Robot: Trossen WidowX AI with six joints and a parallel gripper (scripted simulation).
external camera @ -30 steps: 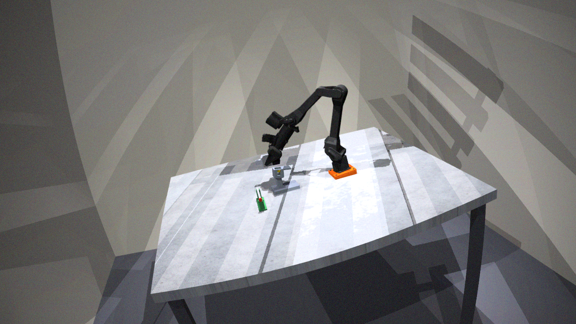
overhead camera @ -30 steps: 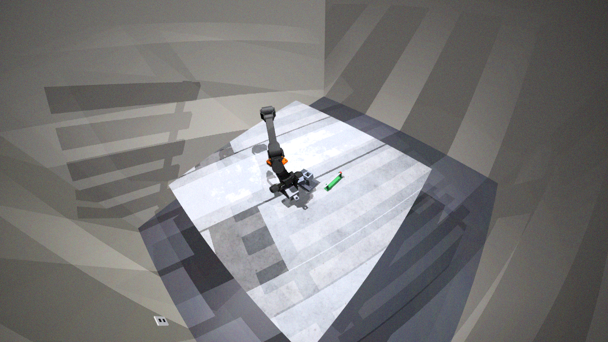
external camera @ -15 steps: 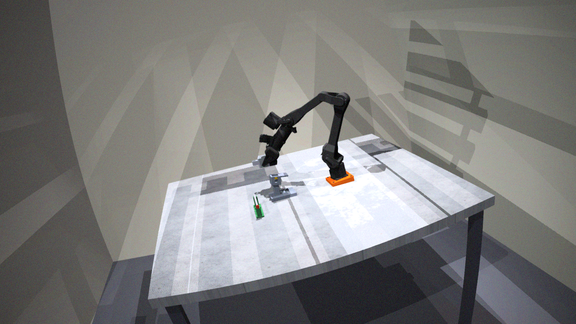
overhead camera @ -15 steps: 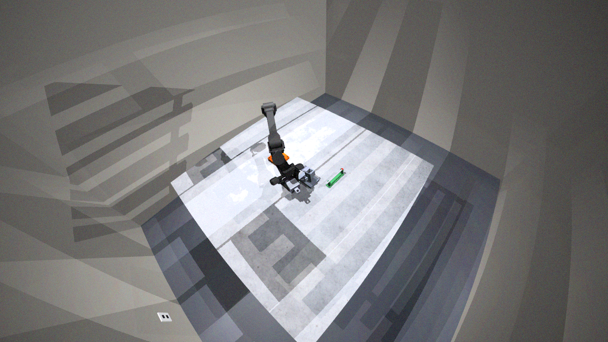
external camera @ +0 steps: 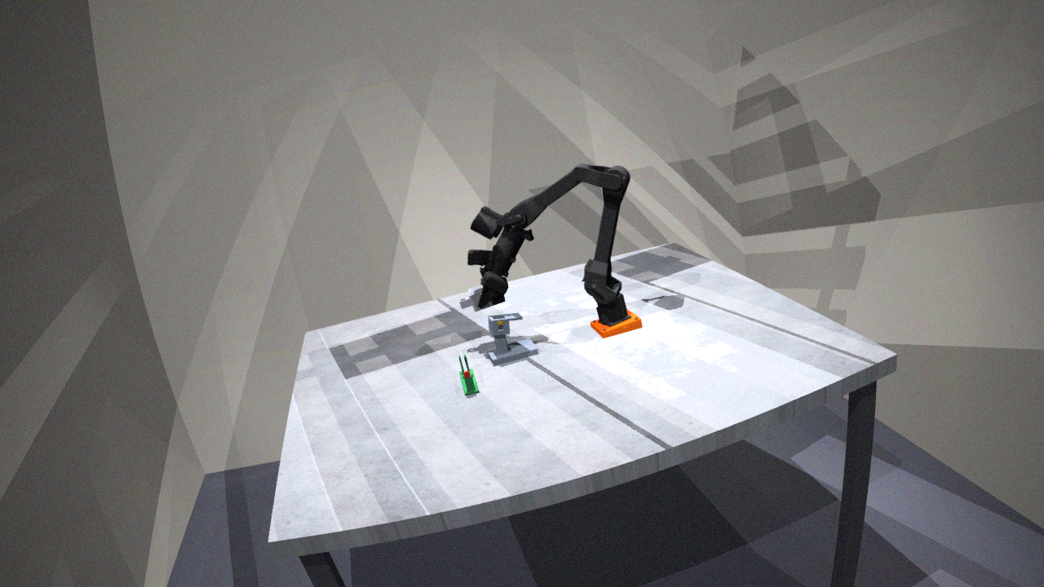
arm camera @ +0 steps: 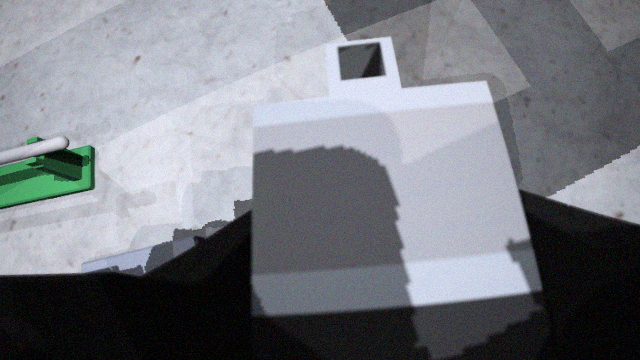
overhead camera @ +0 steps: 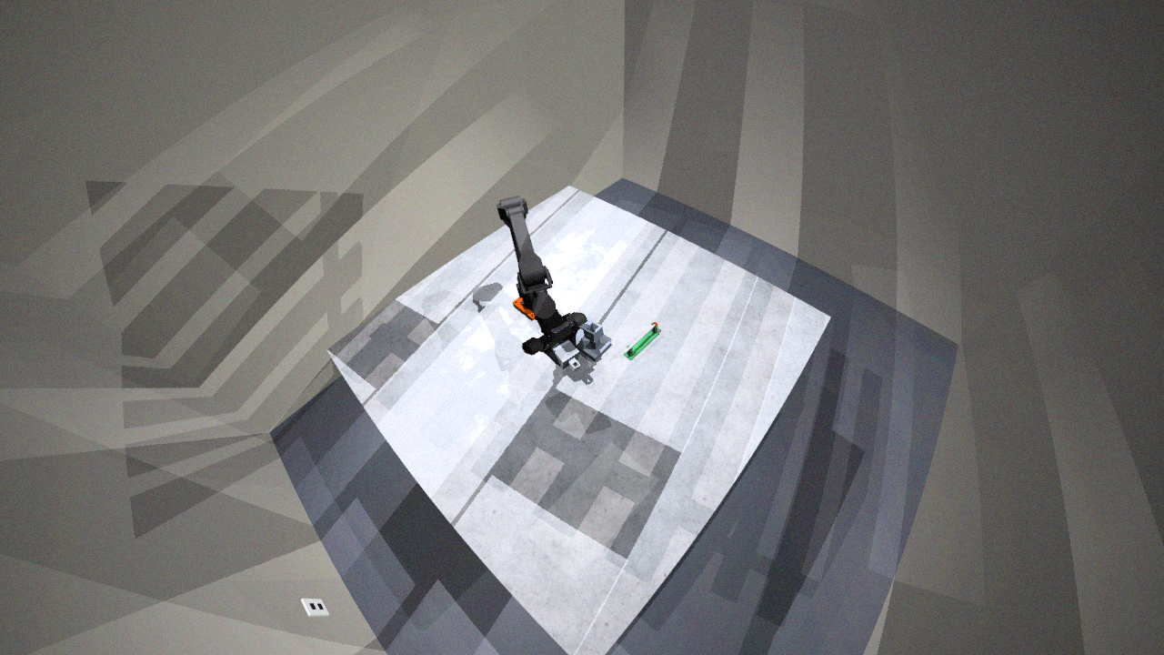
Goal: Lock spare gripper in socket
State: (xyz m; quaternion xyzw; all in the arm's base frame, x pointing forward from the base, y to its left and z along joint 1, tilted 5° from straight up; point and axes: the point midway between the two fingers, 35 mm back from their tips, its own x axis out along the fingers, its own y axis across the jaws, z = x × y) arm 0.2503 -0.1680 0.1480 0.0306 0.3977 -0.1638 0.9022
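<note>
Grey spare gripper [overhead camera: 566, 355] [arm camera: 374, 201], between the fingers [overhead camera: 561, 351] [external camera: 491, 302], points its square-holed spigot away.

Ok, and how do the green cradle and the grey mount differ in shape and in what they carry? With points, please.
The green cradle [overhead camera: 643, 343] [external camera: 469, 384] [arm camera: 55, 188] is a long, narrow strip with short uprights; the grey mount [overhead camera: 604, 347] [external camera: 513, 353] [arm camera: 120, 260] has a post on a flat base.
The cradle carries the red-headed pin [overhead camera: 654, 325] [external camera: 466, 374] [arm camera: 37, 149]; the mount carries a box-like socket [overhead camera: 593, 332] [external camera: 497, 328].
Both stand on the table.
</note>
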